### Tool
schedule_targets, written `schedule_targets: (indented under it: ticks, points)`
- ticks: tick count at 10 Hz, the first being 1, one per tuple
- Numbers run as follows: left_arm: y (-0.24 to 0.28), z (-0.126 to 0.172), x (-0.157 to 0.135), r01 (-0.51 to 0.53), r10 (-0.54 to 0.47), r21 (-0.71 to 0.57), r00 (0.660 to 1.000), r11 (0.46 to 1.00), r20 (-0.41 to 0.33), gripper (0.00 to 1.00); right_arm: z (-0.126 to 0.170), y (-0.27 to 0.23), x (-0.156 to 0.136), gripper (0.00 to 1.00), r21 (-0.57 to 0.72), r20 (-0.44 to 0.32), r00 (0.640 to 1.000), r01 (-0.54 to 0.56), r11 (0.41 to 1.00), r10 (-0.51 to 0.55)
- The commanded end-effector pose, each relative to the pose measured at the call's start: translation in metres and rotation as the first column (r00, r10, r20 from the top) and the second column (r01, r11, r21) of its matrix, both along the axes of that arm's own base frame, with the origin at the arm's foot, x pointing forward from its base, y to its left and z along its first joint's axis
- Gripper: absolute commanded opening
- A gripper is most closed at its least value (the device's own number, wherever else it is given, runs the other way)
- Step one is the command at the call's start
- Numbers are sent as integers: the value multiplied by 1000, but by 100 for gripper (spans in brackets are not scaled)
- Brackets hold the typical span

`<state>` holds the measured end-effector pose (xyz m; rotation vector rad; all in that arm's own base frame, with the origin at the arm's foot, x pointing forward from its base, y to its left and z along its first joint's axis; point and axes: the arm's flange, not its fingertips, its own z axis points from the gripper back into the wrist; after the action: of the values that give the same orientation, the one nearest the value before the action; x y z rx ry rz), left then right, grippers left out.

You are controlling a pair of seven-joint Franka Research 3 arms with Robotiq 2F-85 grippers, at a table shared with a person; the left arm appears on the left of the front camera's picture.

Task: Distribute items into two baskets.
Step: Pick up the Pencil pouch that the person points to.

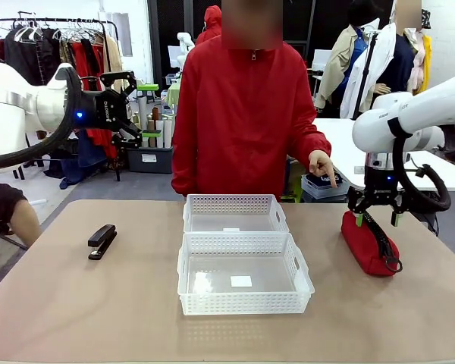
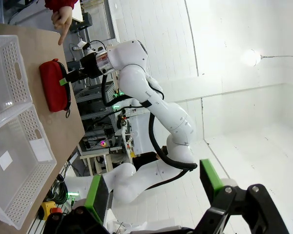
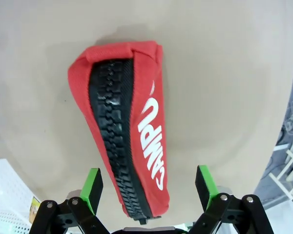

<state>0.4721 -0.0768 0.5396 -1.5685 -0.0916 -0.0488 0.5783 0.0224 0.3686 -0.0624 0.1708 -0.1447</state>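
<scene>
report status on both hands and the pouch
Left hand open, raised off the table. Right hand open, over end of red pouch, not gripping. Black stapler lying left of the baskets.

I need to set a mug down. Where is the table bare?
Bare: the strip between the stapler and the near basket, and the table's whole near edge. Crowded: the right side, where the right gripper straddles the pouch.

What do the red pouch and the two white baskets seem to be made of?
Red pouch: likely matte woven fabric, soft folds at its end, chunky black zipper. Near basket and far basket: probably hard plastic, with moulded lattice walls, slight gloss.
</scene>
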Motion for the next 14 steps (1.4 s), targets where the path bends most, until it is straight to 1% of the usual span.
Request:
schedule_targets:
  ticks: [1, 2, 3, 4, 6, 8, 9, 13, 14]
  points:
    - [1, 3, -1, -2, 2, -5, 1000, 1000, -3, 100, -7, 1, 10, 100, 4, 19, 999, -48, 999, 48]
    - [1, 3, -1, -2, 2, -5, 1000, 1000, -3, 100, -16, 4, 9, 100, 4, 2, 999, -49, 999, 49]
    - [1, 3, -1, -2, 2, -5, 1000, 1000, -3, 100, -16, 5, 8, 100, 15, 0, 997, -72, 997, 72]
    - [1, 3, -1, -2, 2, -5, 1000, 1000, -3, 100, -15, 8, 4, 86, 7, -20, 993, -119, 993, 119]
    - [1, 3, -1, -2, 2, -5, 1000, 1000, -3, 100, -7, 11, 1, 48, 34, -20, 991, -133, 990, 134]
    - [1, 3, -1, -2, 2, -5, 1000, 1000, -3, 100, -3, 12, 0, 9, 22, -9, 992, -127, 992, 127]
    - [1, 3, -1, -2, 2, -5, 1000, 1000, -3, 100, 0, 13, -1, 0, 18, -6, 992, -125, 992, 125]
    - [1, 3, -1, -2, 2, -5, 1000, 1000, -3, 100, 17, 16, -5, 0, -6, 13, 995, -101, 995, 101]
    - [1, 3, -1, -2, 2, -5, 1000, 1000, -3, 100, 27, 19, -8, 0, -7, 11, 996, -86, 996, 86]
